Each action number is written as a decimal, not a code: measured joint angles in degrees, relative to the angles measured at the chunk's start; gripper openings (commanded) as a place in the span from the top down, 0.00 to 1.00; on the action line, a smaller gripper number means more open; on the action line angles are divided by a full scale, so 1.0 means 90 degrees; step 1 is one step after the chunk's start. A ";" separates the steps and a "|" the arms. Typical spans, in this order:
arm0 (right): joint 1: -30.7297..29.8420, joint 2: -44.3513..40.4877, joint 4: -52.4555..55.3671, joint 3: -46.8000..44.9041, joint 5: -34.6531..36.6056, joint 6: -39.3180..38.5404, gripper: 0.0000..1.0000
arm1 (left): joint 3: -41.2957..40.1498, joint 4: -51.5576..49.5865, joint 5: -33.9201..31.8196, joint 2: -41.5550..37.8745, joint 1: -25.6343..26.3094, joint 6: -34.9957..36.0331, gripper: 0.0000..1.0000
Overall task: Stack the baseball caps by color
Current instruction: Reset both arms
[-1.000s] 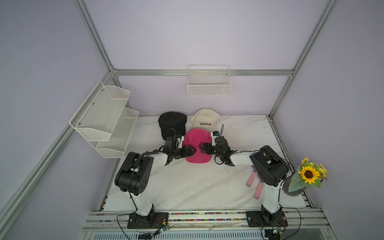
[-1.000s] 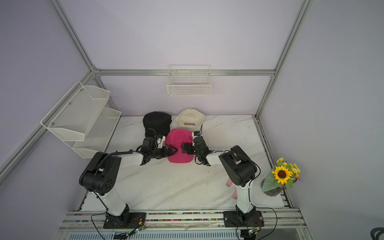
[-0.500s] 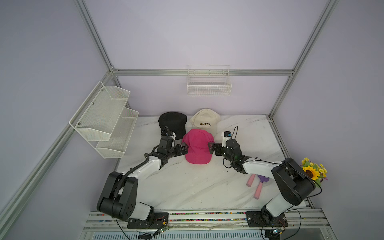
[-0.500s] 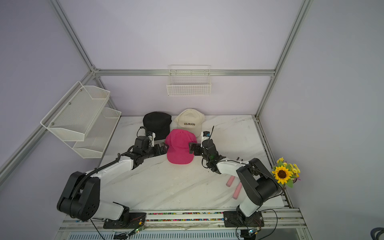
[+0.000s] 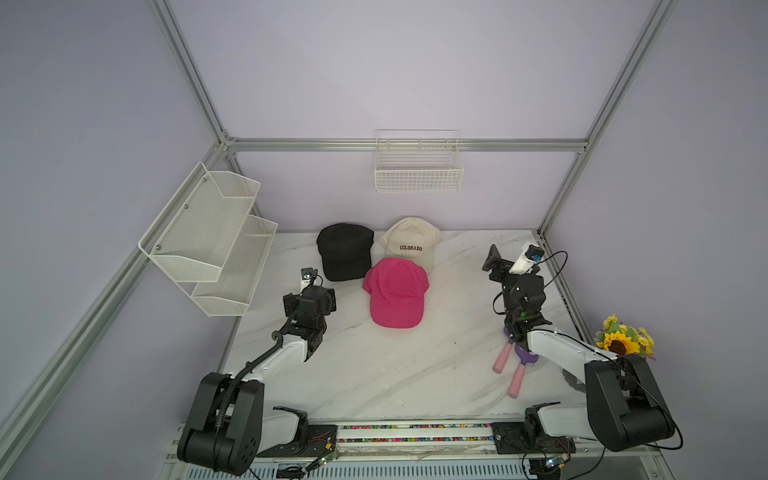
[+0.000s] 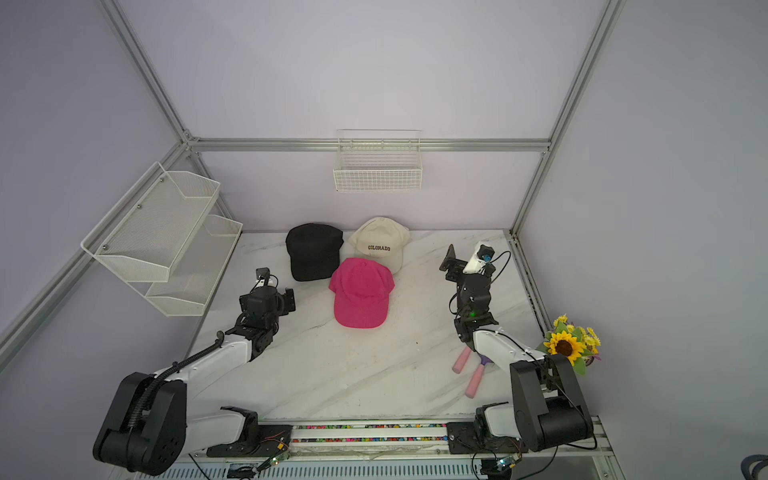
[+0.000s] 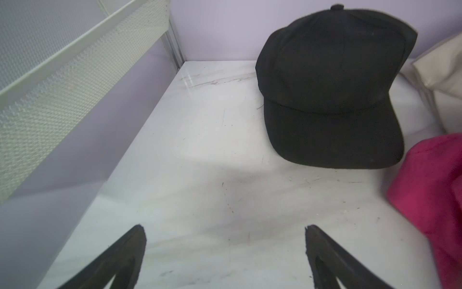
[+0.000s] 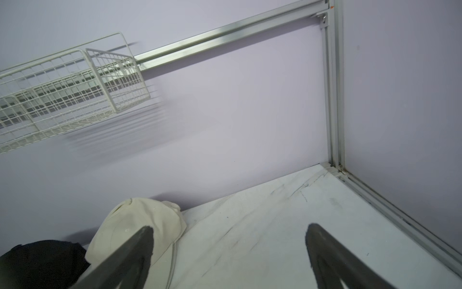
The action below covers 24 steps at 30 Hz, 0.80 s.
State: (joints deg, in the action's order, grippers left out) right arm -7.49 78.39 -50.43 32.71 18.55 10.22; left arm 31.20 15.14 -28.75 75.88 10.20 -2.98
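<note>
Between the fingers (image 7: 130, 250) of the left gripper (image 7: 224, 229) lies only bare table (image 7: 200, 150): they stand wide apart, holding nothing, aimed at the black cap pile (image 7: 332, 82) just ahead. Fingers of the right gripper (image 8: 230, 226) likewise spread and empty, off to the far side, pointing past the cream "COLORADO" pile (image 5: 411, 243) toward the back corner. The pink pile (image 5: 395, 293) sits in front of both others, crown against the cream brim. Judgement: sorting looks done or nearly so; caps per pile cannot be counted. Any last squaring should pinch a brim edge and lift before shifting, since the piles crowd together. Around: wire basket (image 5: 417, 164) and mesh shelf (image 5: 208, 237) on the walls, sunflower (image 5: 621, 343), pink-handled tool (image 5: 509, 365) under the right forearm. None blocks the caps.
</note>
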 measured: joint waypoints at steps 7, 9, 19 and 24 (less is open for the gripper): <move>0.0877 0.0687 -0.0862 -0.0561 -0.0583 -0.0549 0.03 | -0.0743 0.1345 0.1406 0.0554 -0.0653 0.0692 0.00; 0.0901 0.0814 -0.1214 -0.0697 -0.0831 -0.0641 0.03 | -0.0816 0.1651 0.1870 0.0554 -0.0901 0.0670 0.00; 0.0920 0.1243 -0.3531 -0.1226 -0.1615 -0.1212 0.03 | -0.1586 0.3937 0.2856 0.1557 -0.1258 0.0491 0.00; 0.1025 0.1797 -0.4192 -0.1666 -0.1836 -0.1277 0.03 | -0.1236 0.3985 0.2229 0.1569 -0.1258 0.0214 0.00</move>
State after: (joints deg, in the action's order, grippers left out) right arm 1.74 94.56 -88.16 17.72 2.02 -1.28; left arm 20.08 51.00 -8.69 90.00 -1.13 -1.06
